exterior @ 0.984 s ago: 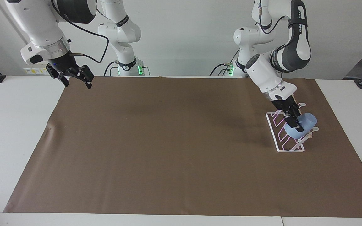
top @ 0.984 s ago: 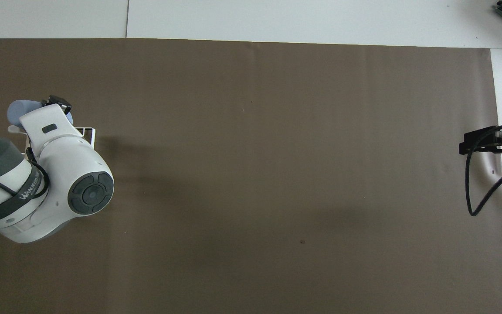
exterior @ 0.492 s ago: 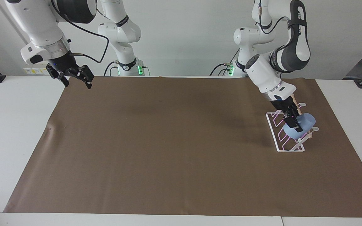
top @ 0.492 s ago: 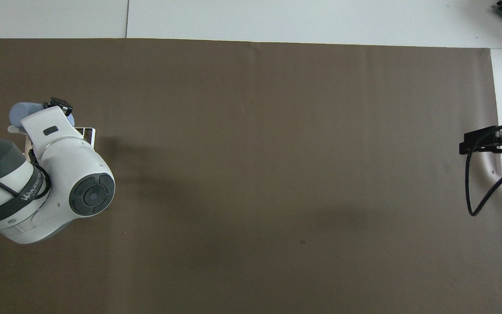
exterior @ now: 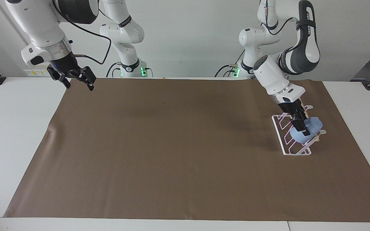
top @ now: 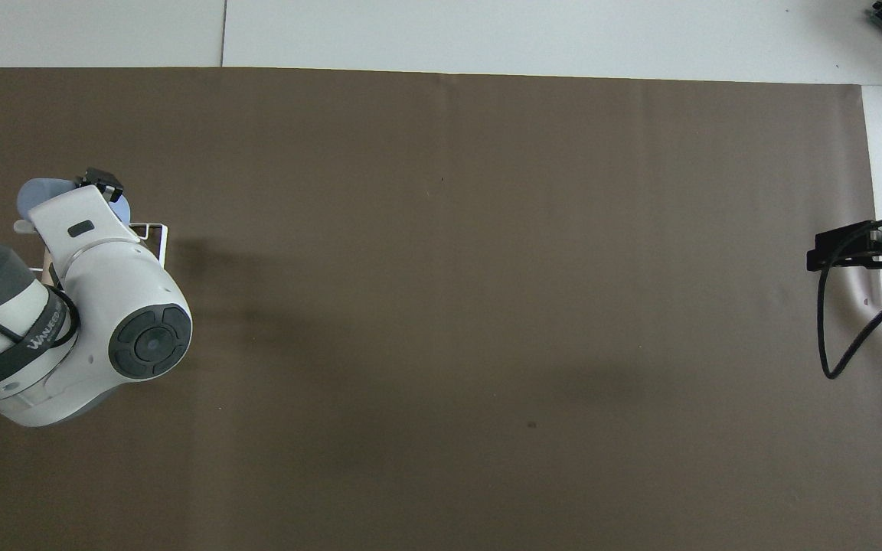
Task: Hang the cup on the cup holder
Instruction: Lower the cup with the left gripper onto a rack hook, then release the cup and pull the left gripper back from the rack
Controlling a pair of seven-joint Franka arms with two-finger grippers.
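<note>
The light blue cup [exterior: 312, 125] is tilted, mouth down, over a slanted prong of the white cup holder [exterior: 288, 147] near the left arm's end of the table. My left gripper [exterior: 301, 125] is opening and letting go of the cup on the rack. In the overhead view the left arm covers most of the cup holder [top: 156, 234], and only part of the cup [top: 31, 192] shows beside the left gripper [top: 101, 184]. My right gripper [exterior: 76, 81] is open and empty, waiting in the air over the mat's edge at the right arm's end [top: 820, 256].
A brown mat [exterior: 178, 147] covers most of the white table [exterior: 11, 128]. A black cable [top: 843, 337] hangs from the right arm over the mat's edge.
My left wrist has shifted slightly toward the left arm's end of the table, and the cup has settled a little lower on the rack. The right arm has not moved.
</note>
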